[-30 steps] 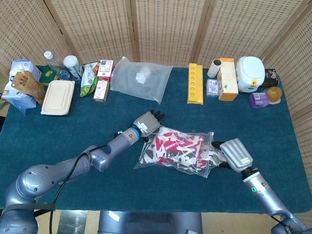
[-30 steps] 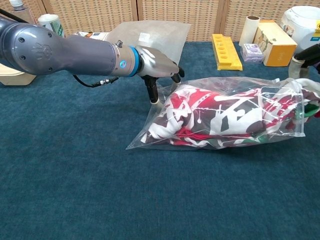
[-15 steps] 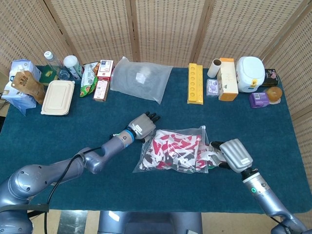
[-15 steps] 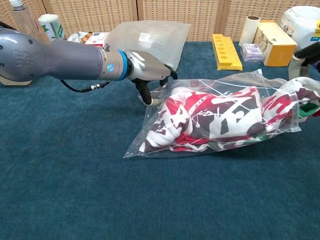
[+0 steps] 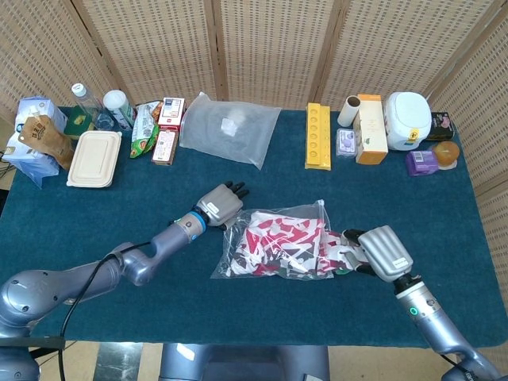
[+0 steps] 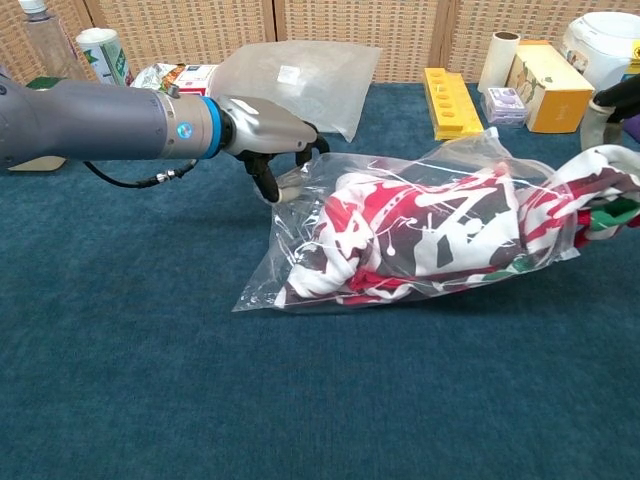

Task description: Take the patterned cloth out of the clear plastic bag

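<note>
The left hand (image 6: 268,135) has its dark-tipped fingers (image 6: 268,185) curled downward at the closed back corner of the clear plastic bag (image 5: 238,262); one fingertip presses against the film there, though whether the film is actually pinched between thumb and finger cannot be told. In the head view the same grey hand (image 5: 221,204) sits just beyond the bag's far left corner, its forearm with a blue ring running back toward the lower left.

The right hand (image 5: 381,252) lies at the bag's open end with its fingers closed around the red, white and dark patterned cloth (image 5: 286,242), a bunch of which sticks out of the mouth beside a scrap of green fabric. In the chest view only the edge of this hand (image 6: 615,100) shows, above the emerging cloth (image 6: 420,235).

Most of the cloth is inside the bag (image 6: 300,270), which lies on the dark blue carpeted table (image 5: 119,206) between the two hands. A frosted flat plastic pouch (image 5: 228,127) lies further back, well apart.
</note>
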Motion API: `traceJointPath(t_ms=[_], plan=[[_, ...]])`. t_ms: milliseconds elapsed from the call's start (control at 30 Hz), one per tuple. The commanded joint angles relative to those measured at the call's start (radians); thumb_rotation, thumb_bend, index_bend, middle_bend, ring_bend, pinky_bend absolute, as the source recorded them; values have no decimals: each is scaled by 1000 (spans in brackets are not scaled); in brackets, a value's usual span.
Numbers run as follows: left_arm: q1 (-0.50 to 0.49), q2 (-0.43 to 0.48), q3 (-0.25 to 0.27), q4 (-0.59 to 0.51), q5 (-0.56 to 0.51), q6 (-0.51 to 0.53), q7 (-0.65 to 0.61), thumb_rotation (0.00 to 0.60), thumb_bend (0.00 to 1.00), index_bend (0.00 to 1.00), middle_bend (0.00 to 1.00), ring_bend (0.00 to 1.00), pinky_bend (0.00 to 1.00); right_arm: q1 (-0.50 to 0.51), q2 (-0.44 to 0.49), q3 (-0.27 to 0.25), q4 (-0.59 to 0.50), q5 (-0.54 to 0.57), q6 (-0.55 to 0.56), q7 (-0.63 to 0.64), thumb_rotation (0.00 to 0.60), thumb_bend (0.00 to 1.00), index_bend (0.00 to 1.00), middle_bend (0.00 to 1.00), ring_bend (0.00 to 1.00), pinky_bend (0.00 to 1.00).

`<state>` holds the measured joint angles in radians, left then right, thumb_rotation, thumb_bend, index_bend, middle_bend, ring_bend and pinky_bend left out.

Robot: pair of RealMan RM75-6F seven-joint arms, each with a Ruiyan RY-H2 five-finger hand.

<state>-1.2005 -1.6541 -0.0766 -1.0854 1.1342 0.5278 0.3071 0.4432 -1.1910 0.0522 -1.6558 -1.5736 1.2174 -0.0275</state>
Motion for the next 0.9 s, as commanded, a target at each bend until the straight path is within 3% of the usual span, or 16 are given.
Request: traceJointPath(t_ms=[33,500,900], plan=[[27,32,9,-31,30,23,-33,600,504,745,127,0,155,-6,5,3,-8,5,7,-14,600,653,712,718,869,851],[173,235,69,-194,187,167,-185,600,497,745,128,0,155,-38,28,17,-12,36,45,-38,600,654,721,729,883,856],[308,420,136,-277,217,258,-230,600,499,745,128,0,155,-41,50,41,-4,61,50,-36,600,653,722,732,884,859]])
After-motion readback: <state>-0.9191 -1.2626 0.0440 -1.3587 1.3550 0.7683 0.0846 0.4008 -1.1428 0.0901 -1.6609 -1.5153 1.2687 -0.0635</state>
